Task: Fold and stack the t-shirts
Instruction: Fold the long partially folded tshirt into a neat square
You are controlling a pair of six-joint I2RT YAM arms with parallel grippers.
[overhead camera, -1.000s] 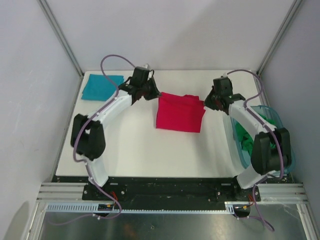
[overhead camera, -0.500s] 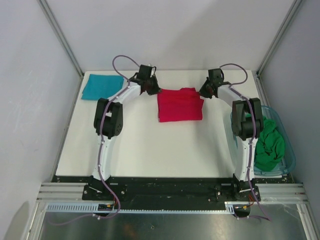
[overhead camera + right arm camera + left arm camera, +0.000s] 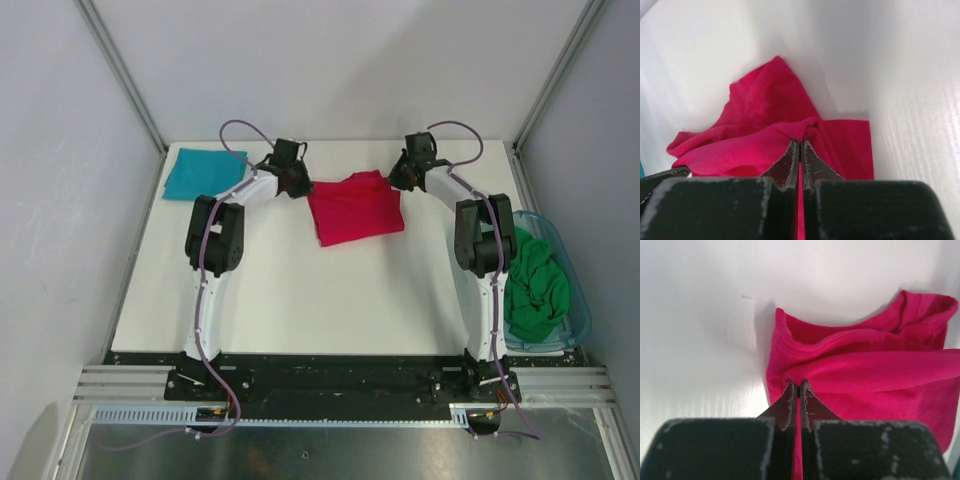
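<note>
Both arms reach to the far side of the counter. The left hand and the right hand each have their fingers pinched tight on a bunched fold of the crimson-red t-shirt, one at each far corner. Holding the two opposite corners probably keeps the far edge taut between them, so the cloth can be drawn or laid over evenly rather than twisting. The shirt sits at the middle of the far half of the counter as a partly folded, roughly rectangular bundle. Its long axis runs left to right between the hands, skewed a little so the near left corner lies closer to the bases than the near right one. Both wrist views show the collar end rumpled, so the fold looks unfinished. The teal-blue t-shirt lies folded flat in the far left corner, well apart, a likely base for the stack. The green t-shirt lies crumpled in the plastic tub on the right, not yet folded.
</note>
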